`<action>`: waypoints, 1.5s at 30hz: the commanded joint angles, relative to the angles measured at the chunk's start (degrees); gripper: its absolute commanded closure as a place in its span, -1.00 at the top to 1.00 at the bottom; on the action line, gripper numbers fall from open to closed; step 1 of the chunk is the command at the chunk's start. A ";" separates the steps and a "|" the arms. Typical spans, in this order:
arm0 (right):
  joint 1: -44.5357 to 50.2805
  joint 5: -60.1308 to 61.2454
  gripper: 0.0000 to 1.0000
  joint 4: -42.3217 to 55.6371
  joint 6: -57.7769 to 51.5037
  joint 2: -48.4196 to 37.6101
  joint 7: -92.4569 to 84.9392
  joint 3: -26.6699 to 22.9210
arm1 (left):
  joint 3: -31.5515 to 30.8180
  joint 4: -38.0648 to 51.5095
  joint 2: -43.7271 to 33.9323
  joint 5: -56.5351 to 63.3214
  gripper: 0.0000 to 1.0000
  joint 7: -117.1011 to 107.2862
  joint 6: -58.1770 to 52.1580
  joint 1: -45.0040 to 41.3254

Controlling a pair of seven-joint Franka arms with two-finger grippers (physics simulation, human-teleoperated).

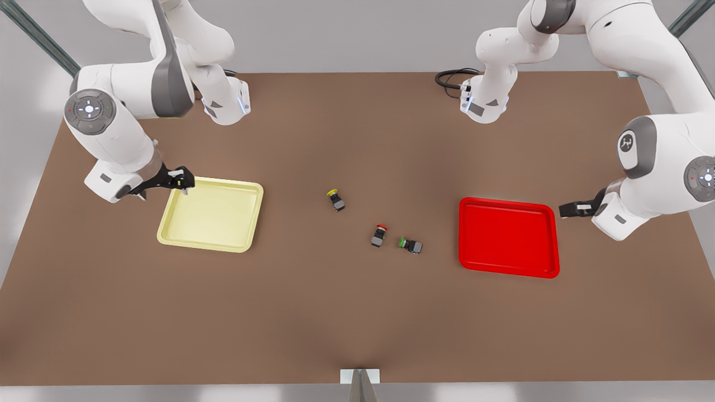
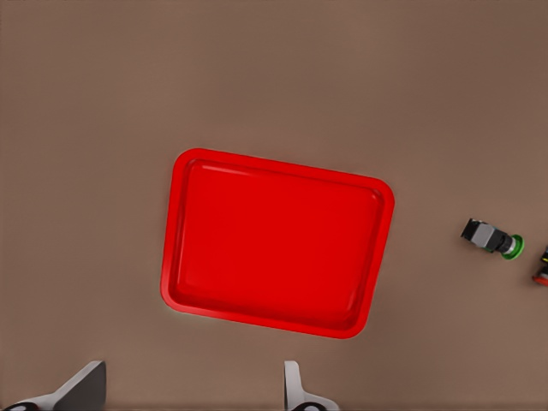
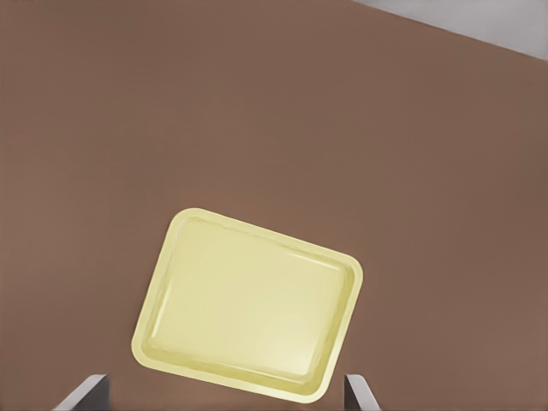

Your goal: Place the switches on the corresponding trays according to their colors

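Note:
The yellow-capped switch (image 1: 335,199) and the red-capped switch (image 1: 379,235) lie on the brown table between the trays. Toward the front view's left sits the pale yellow tray (image 1: 212,215), with nothing in it. The red tray (image 1: 508,237) lies toward the front view's right, also bare. My right gripper (image 1: 183,181) hovers at the yellow tray's far corner, open (image 3: 223,402), looking down on that tray (image 3: 248,308). Beside the red tray's far right corner, my left gripper (image 1: 563,209) is open (image 2: 188,398) above the red tray (image 2: 274,244). The red switch (image 2: 542,265) peeks in at the left wrist view's edge.
A green-capped switch (image 1: 410,245) lies on its side just right of the red-capped one, also seen as green switch (image 2: 491,238). Both arm bases (image 1: 486,106) stand at the table's far edge. A small bracket (image 1: 360,377) sits at the near edge.

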 commanded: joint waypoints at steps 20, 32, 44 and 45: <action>33.24 11.78 1.00 -12.65 34.89 31.11 7.90 2.12 | -0.24 0.53 1.36 0.15 1.00 -0.58 0.79 0.24; 33.24 12.30 1.00 -19.16 42.89 31.81 12.48 2.12 | -5.25 0.53 6.10 0.07 1.00 -0.58 2.02 -4.59; 33.33 12.30 0.84 -15.12 42.63 33.22 11.69 1.86 | -5.25 2.20 19.37 0.15 1.00 -11.91 9.76 -23.57; 33.15 12.22 0.51 -14.77 42.72 33.39 11.60 1.77 | -5.25 3.78 20.43 0.24 1.00 -12.00 9.67 -24.28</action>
